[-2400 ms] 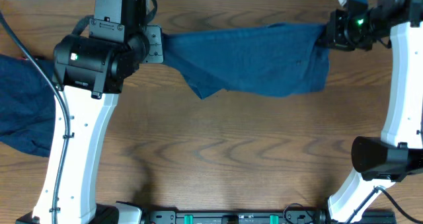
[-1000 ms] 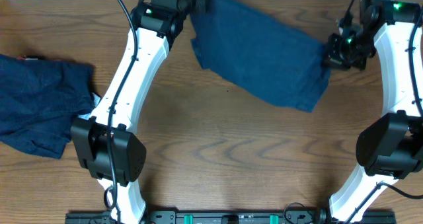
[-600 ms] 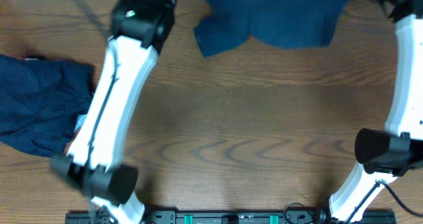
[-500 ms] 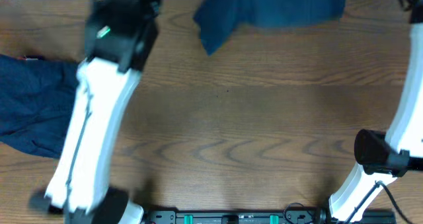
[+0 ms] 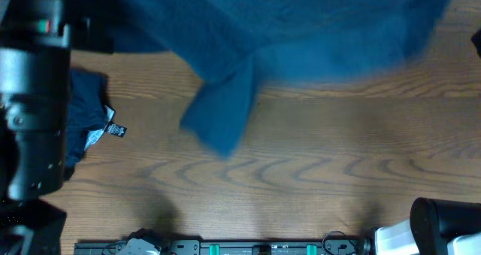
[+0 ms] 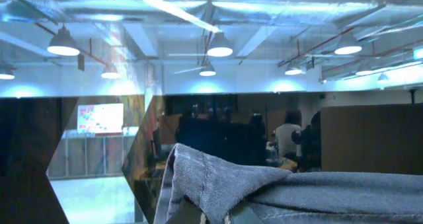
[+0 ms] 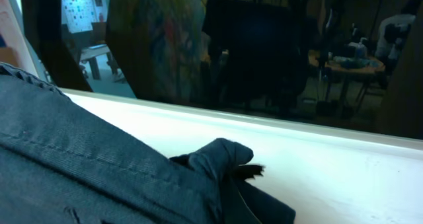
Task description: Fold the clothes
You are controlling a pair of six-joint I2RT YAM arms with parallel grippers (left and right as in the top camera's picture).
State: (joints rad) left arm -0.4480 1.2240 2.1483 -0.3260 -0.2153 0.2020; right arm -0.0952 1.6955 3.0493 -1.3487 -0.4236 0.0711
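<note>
— What moved?
— The shorts (image 5: 301, 29) have swung up toward the overhead camera, above the table (image 5: 316, 180), one leg dangling. The other shorts (image 5: 89, 104) lie at its left.
— Jaws?
— Bunched denim partly covers left gripper and right gripper; both are shut.

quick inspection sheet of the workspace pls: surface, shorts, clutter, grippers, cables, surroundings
surface: wooden table, grain visible below the cloth.
job's things: lifted shorts are blurred and close to the overhead camera, with one leg hanging down. The second shorts lie at the table's left, tag showing, partly behind the left arm.
clutter: nothing seen.
grippers: both partly covered by denim in the wrist views; they are shut.
cables: a thin black one at the table's edge.
surroundings: pendant lamps and a dim room in the wrist views.
</note>
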